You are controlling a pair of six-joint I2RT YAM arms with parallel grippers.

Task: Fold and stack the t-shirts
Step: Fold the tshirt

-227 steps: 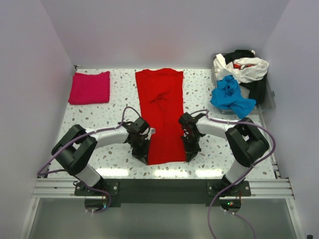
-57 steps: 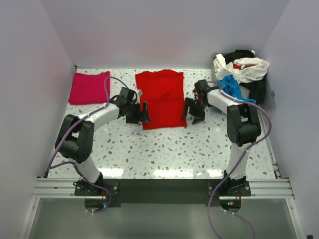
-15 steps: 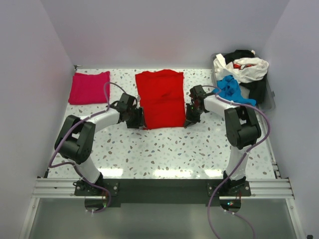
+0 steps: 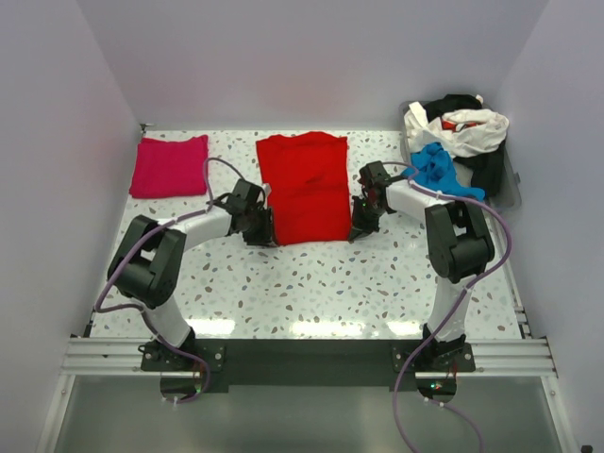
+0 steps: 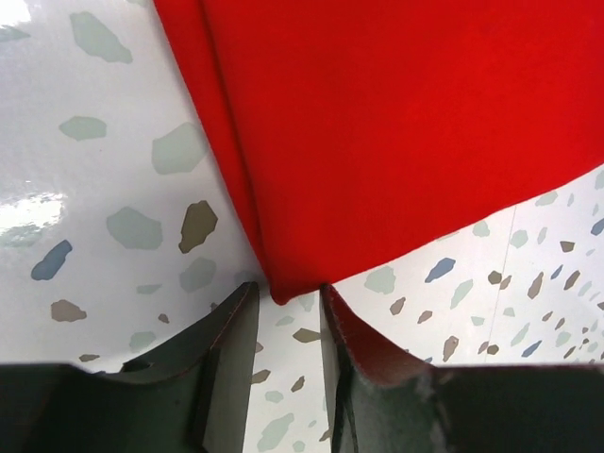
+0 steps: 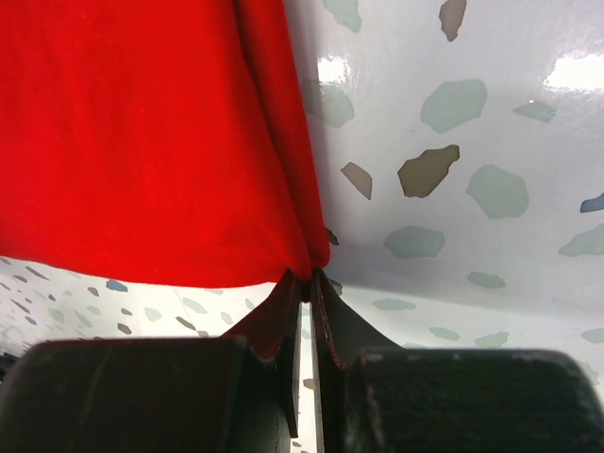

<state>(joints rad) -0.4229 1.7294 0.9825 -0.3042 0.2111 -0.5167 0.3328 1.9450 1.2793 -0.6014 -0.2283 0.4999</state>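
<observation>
The large bright red cotton t-shirt [image 4: 304,189], folded short midway up the speckled bench [image 4: 311,283], now has the left fingers [image 5: 226,349] narrowing on its near-left corner with a gap left and the right fingers [image 6: 351,330] newly pinched on its near-right one, so another fold looks imminent.

**Arm Hardware: External Appearance**

The left arm [image 4: 198,225] and right arm [image 4: 411,200] are built alike: white link tubes joined by bulky black joint housings. A lavender cable [image 4: 207,175] loops along the left arm, and a matching cable [image 4: 508,250] runs beside the right arm. Each arm ends below in a black base plate [image 4: 184,359]. A small green light [image 4: 436,385] shows at the right base. The left gripper [image 5: 288,293] and right gripper [image 6: 305,278] carry flat, matte dark-grey fingers [image 5: 226,344] with bevelled inner edges.
</observation>
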